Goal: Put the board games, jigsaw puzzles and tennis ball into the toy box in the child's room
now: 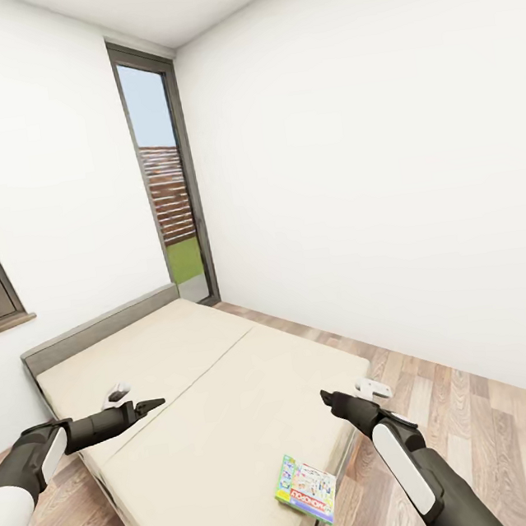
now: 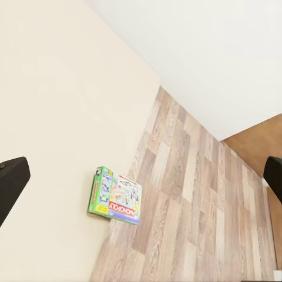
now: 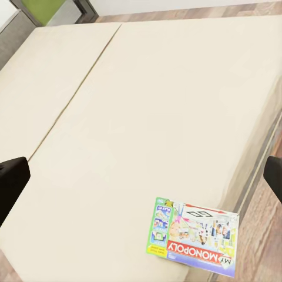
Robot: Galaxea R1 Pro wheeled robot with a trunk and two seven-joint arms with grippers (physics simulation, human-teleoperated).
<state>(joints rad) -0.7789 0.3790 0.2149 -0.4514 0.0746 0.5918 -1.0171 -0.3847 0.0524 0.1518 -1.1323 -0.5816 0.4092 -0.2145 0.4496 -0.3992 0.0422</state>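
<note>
Resting at lower centre: green-edged board game (image 1: 308,488) on the bed (image 1: 196,388), overhanging its right edge.
Left gripper (image 1: 153,405): fingers spread apart, holding nothing.
Right gripper (image 1: 329,398): fingers spread apart, holding nothing.

The bed (image 1: 190,405) is cut off at the head view's lower edge. In both wrist views, the claw fingers (image 3: 12,185) are cut by the side edges.

Left arm (image 1: 62,439): dark grey, near-black casing with a long white panel on the forearm, a white part at the wrist, tapering to slim black fingers (image 1: 151,405). Right arm (image 1: 413,459): same dark casing, elongated white oval forearm panel, white wrist bracket, black pointed fingers (image 1: 329,396).
</note>
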